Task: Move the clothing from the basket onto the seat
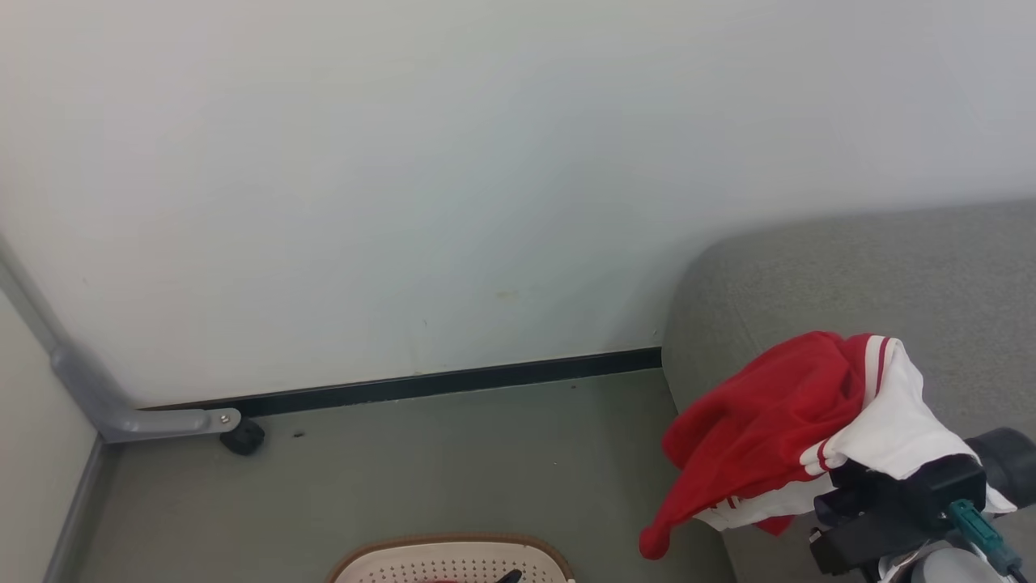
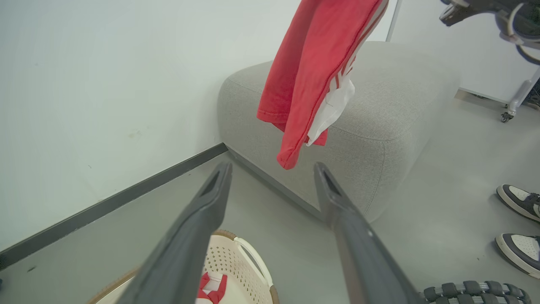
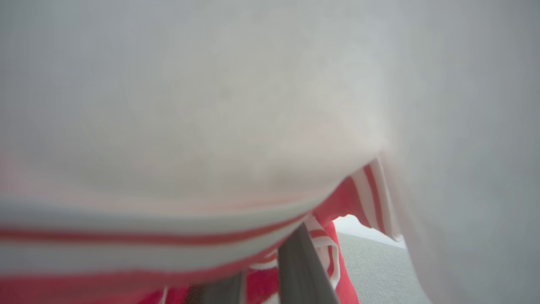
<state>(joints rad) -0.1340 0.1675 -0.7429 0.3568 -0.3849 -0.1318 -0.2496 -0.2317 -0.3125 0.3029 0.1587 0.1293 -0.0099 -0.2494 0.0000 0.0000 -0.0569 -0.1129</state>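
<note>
The right tool [image 3: 263, 274] has its two dark fingers drawn narrow, pinching a red garment [image 1: 761, 421] with white panels and striped trim. The cloth drapes over the fingers and lies so close to the right wrist camera that it blurs most of that view. From the tool the red garment hangs in the air at the rounded corner of the grey seat [image 1: 890, 275], its lower tail dangling past the seat's edge above the floor [image 1: 445, 461]; whether it touches the cushion cannot be told. The left tool [image 2: 272, 171] is spread wide and empty, above the cream basket [image 2: 249, 261], where a second garment [image 2: 213, 287] of red and white lies inside. The basket stands on the floor near the seat. A pale wall [image 1: 405, 162] with a dark skirting [image 1: 453, 382] runs behind both. A grey frame leg [image 1: 162, 421] on a caster [image 1: 243, 437] stands by the wall, and two shoes [image 2: 519, 200] rest on the floor beyond the seat.
</note>
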